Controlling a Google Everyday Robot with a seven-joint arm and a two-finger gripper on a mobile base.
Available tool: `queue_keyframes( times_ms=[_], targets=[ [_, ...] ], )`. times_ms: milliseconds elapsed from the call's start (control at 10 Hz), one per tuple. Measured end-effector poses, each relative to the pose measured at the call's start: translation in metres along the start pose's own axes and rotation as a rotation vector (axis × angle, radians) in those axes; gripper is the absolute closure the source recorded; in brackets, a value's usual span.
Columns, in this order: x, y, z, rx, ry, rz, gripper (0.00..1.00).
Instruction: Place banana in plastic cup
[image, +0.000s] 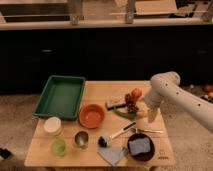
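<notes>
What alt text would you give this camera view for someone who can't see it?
A white robot arm reaches in from the picture's right, its gripper low over a wooden table, next to a banana. The light-green plastic cup stands near the front-left corner beside a metal cup, with an orange bowl and a green tray behind them.

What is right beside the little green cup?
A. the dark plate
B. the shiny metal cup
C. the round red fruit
B: the metal cup stands close beside the plastic cup, while the gripper hangs far off, near the red fruit.
</notes>
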Motion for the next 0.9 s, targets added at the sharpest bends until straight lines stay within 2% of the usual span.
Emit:
queue_keyframes(
  times_ms=[300,500,700,900],
  targets=[
    [0.001,-0.001,0.004,0.006,-0.010,0.009,0.26],
    [0.003,-0.009,0.008,0.004,-0.015,0.000,0.20],
    [-0.003,-0.015,0.010,-0.005,-0.020,-0.007,0.22],
    [0.005,-0.015,0.012,0.000,-0.033,0.031,0.20]
  ],
)
